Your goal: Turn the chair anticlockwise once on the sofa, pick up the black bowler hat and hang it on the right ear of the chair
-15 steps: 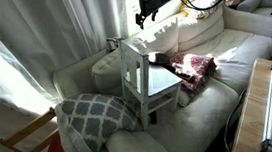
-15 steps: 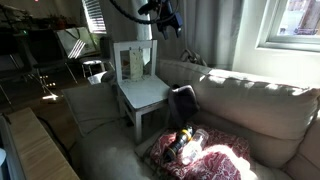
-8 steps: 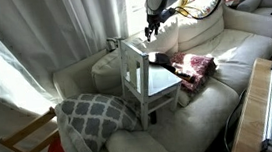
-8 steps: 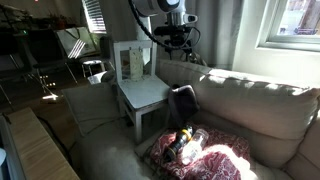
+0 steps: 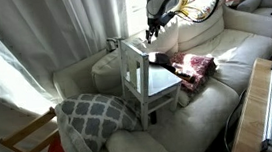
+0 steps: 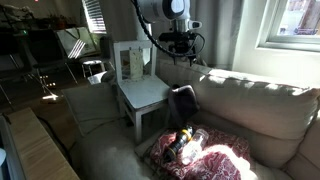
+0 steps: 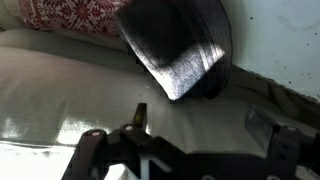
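The white chair (image 5: 139, 74) stands on the cream sofa (image 5: 229, 52), also seen in an exterior view (image 6: 140, 88) on the sofa (image 6: 255, 100). The black bowler hat (image 6: 183, 101) lies on the sofa beside the chair seat, leaning against the back cushion; it shows as a dark shape in an exterior view (image 5: 161, 57). In the wrist view the hat (image 7: 180, 42) fills the upper middle. My gripper (image 6: 178, 46) hangs above the hat, apart from it, and shows in both exterior views (image 5: 151, 27). In the wrist view its jaws (image 7: 200, 125) are open and empty.
A red patterned cloth (image 5: 195, 66) with small items lies on the sofa seat beside the hat (image 6: 205, 150). A grey lattice pillow (image 5: 95, 115) sits in front of the chair. A bare-wood chair frame (image 5: 22, 142) stands off the sofa's end. Curtains hang behind.
My arm has come down from higher up with only a small shift sideways, and the gripper still points down. Chair and hat have not moved.
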Motion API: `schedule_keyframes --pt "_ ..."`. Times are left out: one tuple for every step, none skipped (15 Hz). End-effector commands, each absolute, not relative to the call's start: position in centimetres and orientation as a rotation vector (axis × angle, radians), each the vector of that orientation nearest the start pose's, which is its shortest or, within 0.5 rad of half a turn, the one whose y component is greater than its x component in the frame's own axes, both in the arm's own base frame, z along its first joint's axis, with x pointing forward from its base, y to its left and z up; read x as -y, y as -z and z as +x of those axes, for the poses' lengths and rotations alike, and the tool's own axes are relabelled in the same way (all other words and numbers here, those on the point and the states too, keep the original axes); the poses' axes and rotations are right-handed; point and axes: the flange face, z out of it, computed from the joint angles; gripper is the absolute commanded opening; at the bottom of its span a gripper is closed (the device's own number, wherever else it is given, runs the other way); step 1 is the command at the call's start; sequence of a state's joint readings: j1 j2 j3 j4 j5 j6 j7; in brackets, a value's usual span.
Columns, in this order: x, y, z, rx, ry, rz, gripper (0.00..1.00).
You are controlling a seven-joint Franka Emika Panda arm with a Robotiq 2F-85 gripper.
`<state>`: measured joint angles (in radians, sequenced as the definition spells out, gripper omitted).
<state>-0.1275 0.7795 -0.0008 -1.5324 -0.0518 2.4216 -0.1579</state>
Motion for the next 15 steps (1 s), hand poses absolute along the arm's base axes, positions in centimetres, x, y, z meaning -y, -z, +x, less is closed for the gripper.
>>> schedule_keyframes --pt "11.3 -17.9 71.8 0.115 0.084 -3.161 1.0" --pt "11.9 -17.3 71.7 0.201 0.058 -3.107 1.0" --pt "12.7 -16.4 71.7 0.262 0.054 -3.089 1.0" --pt "13.4 -15.5 71.8 0.333 0.047 -3.066 1.0" --pt "14.3 -14.6 71.8 0.402 0.026 -3.03 1.0" --pt "15.3 -13.8 71.8 0.466 0.029 -2.997 1.0" --pt "16.4 -13.0 71.9 0.517 0.048 -2.96 1.0" --pt "17.0 -12.4 72.1 0.557 0.06 -2.946 1.0" --pt "17.6 -12.0 72.5 0.611 0.121 -2.918 1.0" --pt "18.0 -11.5 72.8 0.671 0.17 -2.897 1.0" --pt "18.2 -11.2 73.2 0.701 0.198 -2.882 1.0" --pt "17.7 -12.4 72.0 0.636 0.108 -2.942 1.0" --pt "18.0 -12.1 72.1 0.644 0.116 -2.937 1.0" --pt "18.1 -12.1 72.1 0.642 0.114 -2.939 1.0" --pt "18.0 -12.2 72.1 0.643 0.116 -2.94 1.0"
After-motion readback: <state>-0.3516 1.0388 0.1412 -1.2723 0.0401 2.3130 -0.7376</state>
